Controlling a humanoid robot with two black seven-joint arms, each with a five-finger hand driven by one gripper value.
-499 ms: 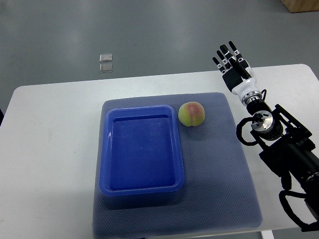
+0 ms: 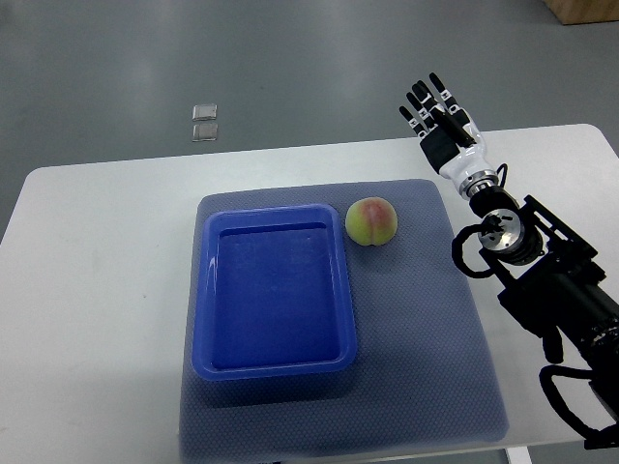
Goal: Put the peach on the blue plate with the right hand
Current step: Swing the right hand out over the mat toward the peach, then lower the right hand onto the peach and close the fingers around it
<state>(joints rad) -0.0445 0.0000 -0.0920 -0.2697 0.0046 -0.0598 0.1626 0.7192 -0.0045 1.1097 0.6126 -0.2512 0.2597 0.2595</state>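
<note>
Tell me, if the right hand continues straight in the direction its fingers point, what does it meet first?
Probably nothing: the right hand points past the table's far edge, away from the peach.

One peach (image 2: 372,221), one blue plate (image 2: 276,290), one grey mat (image 2: 426,329), one robot hand (image 2: 438,124)

Peach beside the plate, right hand empty

Your right hand (image 2: 437,121) hovers with fingers spread, far right of the peach (image 2: 372,221), which touches the blue plate's (image 2: 274,369) right rim on the tabletop (image 2: 97,290).
</note>
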